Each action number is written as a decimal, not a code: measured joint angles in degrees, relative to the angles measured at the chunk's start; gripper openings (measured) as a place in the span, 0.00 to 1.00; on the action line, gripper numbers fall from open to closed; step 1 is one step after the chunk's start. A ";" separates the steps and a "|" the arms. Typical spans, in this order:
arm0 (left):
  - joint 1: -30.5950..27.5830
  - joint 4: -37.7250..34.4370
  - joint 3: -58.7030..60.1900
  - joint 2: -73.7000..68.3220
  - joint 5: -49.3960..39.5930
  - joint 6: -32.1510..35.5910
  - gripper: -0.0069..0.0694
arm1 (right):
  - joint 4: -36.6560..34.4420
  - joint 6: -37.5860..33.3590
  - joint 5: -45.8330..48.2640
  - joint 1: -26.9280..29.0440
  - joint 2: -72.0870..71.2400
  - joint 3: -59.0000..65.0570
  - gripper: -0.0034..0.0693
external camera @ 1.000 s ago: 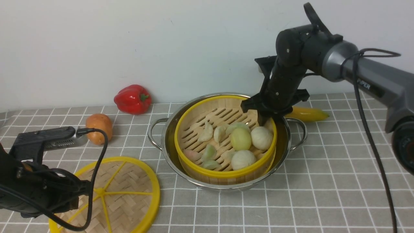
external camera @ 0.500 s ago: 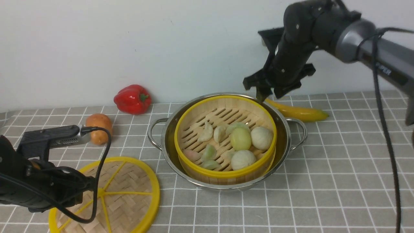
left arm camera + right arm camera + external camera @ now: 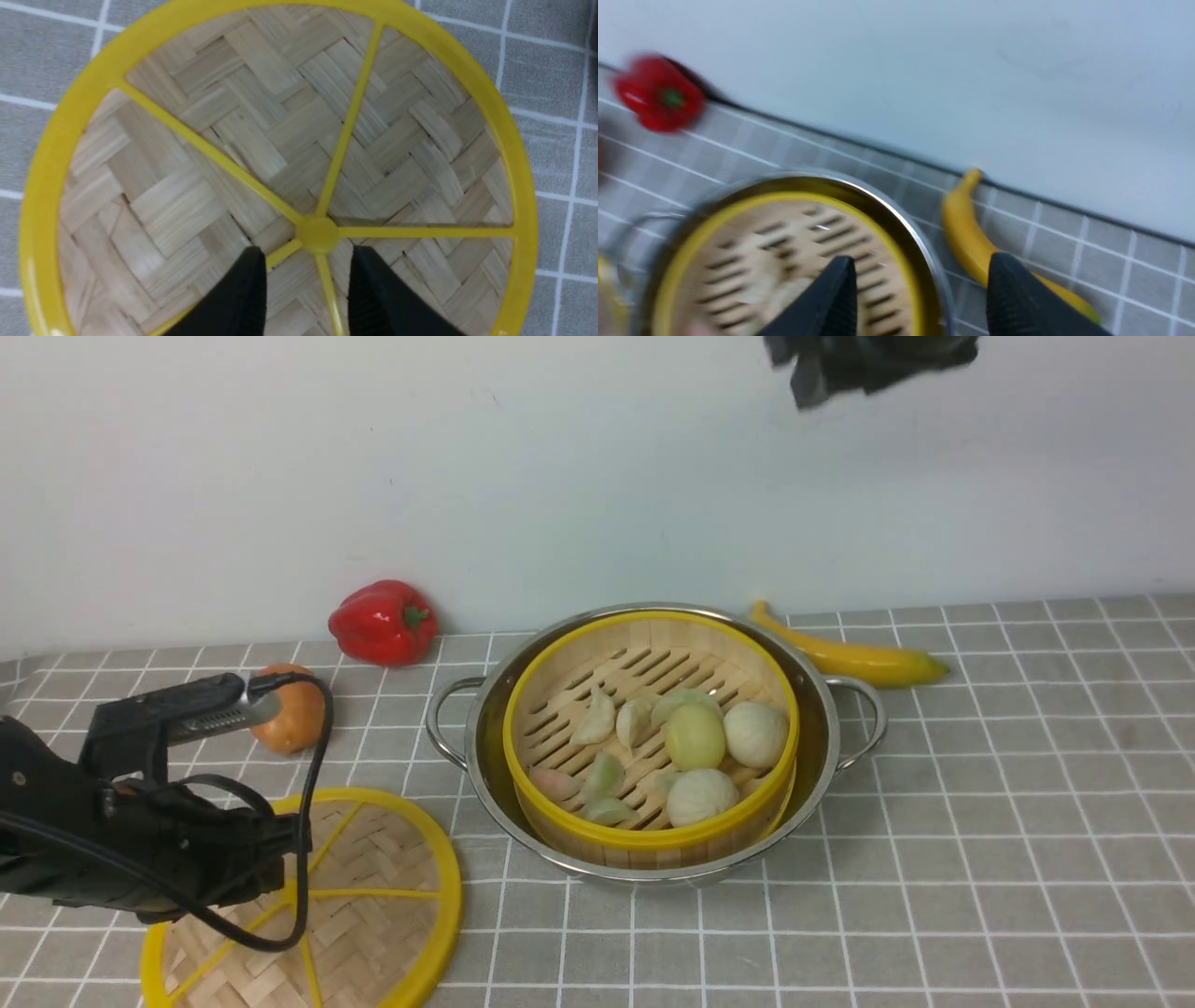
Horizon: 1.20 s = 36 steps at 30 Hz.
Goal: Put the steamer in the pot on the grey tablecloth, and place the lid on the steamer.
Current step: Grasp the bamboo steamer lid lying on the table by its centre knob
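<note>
The steamer (image 3: 651,737), a bamboo basket with a yellow rim, sits inside the steel pot (image 3: 485,728) on the grey tablecloth (image 3: 980,840) and holds several dumplings and buns. The lid (image 3: 373,887), a flat woven disc with yellow spokes, lies on the cloth at the front left. My left gripper (image 3: 306,254) is open just above the lid (image 3: 261,135), its tips on either side of a spoke below the hub. My right gripper (image 3: 920,263) is open and empty, high above the pot's far rim (image 3: 896,210); only a bit of it shows at the top of the front view (image 3: 868,364).
A red bell pepper (image 3: 383,621) and an orange potato-like thing (image 3: 294,714) lie at the back left. A banana (image 3: 859,658) lies behind the pot on the right. The wall stands close behind them.
My right gripper has let go of the steamer's far rim and risen almost out of the front view. My left arm has moved slightly forward over the lid.
</note>
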<state>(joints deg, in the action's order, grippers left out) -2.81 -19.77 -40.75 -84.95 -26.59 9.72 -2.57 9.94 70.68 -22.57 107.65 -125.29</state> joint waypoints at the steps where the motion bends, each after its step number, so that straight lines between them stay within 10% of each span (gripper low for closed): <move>1: 0.00 -0.39 0.00 -0.55 0.10 0.75 0.41 | -1.64 -0.23 0.00 0.00 -1.34 0.00 0.57; 13: 0.00 -2.35 -1.38 -6.60 2.41 2.51 0.41 | -12.08 -5.32 0.00 0.00 -16.19 -0.04 0.57; 36: 0.00 8.63 -11.72 -6.92 -11.15 0.19 0.25 | -5.78 -5.74 0.03 0.00 -22.74 0.01 0.57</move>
<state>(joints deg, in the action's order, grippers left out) -2.81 -11.14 -52.46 -91.87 -37.74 9.91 -8.35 4.20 70.71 -22.57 84.91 -125.27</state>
